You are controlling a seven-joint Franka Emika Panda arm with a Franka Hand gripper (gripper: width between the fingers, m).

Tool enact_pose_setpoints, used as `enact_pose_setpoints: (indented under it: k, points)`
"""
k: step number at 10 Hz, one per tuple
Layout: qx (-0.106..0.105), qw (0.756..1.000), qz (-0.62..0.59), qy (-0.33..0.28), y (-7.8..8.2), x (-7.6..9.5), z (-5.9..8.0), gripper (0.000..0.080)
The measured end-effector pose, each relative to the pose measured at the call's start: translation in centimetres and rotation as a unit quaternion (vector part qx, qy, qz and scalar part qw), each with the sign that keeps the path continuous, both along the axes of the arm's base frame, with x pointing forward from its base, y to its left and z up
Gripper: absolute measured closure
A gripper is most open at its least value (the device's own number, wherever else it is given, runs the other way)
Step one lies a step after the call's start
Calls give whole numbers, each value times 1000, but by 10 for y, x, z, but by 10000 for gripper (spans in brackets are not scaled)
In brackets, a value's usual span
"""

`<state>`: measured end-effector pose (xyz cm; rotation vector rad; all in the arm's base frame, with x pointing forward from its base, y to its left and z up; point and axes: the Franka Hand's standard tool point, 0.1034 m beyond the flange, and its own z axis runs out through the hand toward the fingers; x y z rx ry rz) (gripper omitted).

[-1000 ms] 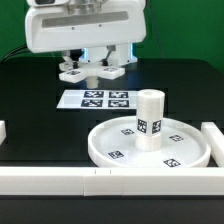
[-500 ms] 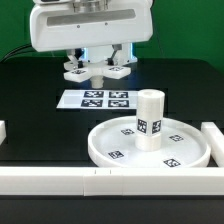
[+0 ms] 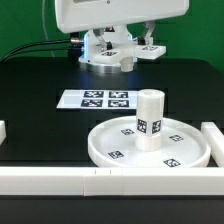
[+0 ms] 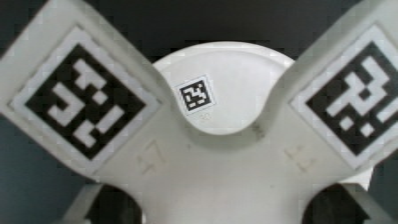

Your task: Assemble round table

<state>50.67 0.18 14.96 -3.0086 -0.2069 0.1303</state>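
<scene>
The large rimmed round disc (image 3: 150,143) lies at the front on the exterior view's right. The short thick post (image 3: 150,119) stands upright in its middle. My gripper (image 3: 112,58) hangs above the far part of the table, shut on the cross-shaped foot (image 3: 135,50), which is held clear of the surface behind the disc. In the wrist view the foot (image 4: 214,170) fills the frame: two tagged arms spread in a V, with the disc on the table and one of its tags seen between them. The dark fingers (image 4: 121,205) sit at either side of the foot's body.
The marker board (image 3: 98,99) lies flat on the black table, between the gripper and the disc. Long white border bars run along the front edge (image 3: 70,178) and at the exterior view's right (image 3: 213,135). A cable trails at the back left (image 3: 40,47).
The gripper has risen and moved toward the exterior view's right, carrying the foot with it. The disc, post and marker board have not moved.
</scene>
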Motion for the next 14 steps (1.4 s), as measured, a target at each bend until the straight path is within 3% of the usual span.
enact_pose_setpoints:
  k: [2,3,4,5,9,14]
  points:
    - [-9,999,32,-28,4,8,-1,357]
    - [-6,998,62,-21,17,17,1,357]
    - [-13,994,103,-18,30,45,1,357]
    - [-26,990,138,-14,38,58,-3,357]
    - [-25,991,134,-12,35,55,-5,357]
    - [-32,987,154,-41,33,55,-19,357]
